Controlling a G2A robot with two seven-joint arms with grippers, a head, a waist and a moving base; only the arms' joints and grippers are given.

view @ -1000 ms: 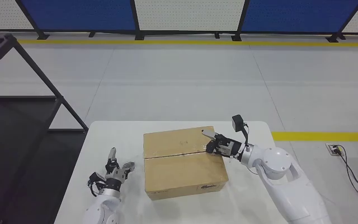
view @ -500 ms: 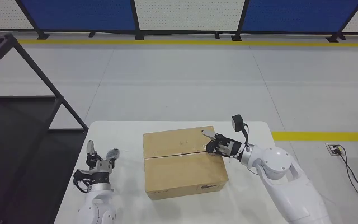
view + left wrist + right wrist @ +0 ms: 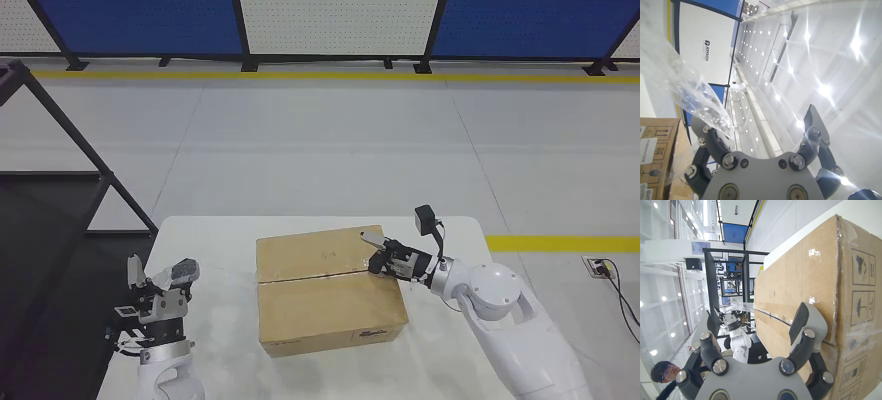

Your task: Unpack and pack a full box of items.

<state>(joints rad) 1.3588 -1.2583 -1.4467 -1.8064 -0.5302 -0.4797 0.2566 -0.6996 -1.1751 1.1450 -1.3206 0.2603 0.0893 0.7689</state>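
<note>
White table (image 3: 215, 250); symbol-labelled box (image 3: 330, 300)

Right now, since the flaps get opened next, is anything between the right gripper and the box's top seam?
Nothing visible does. The right gripper is open at one end of the box, one finger over its top by the seam. The strip of clear tape clings to the left gripper, beyond the other end.

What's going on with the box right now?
The cardboard box sits closed on the white table. The right gripper, open, is at one end of the box by the top seam, with one finger over the top. The left gripper is off to the box's other side, open and pointing upward, with a strip of clear tape clinging to one finger.
</note>
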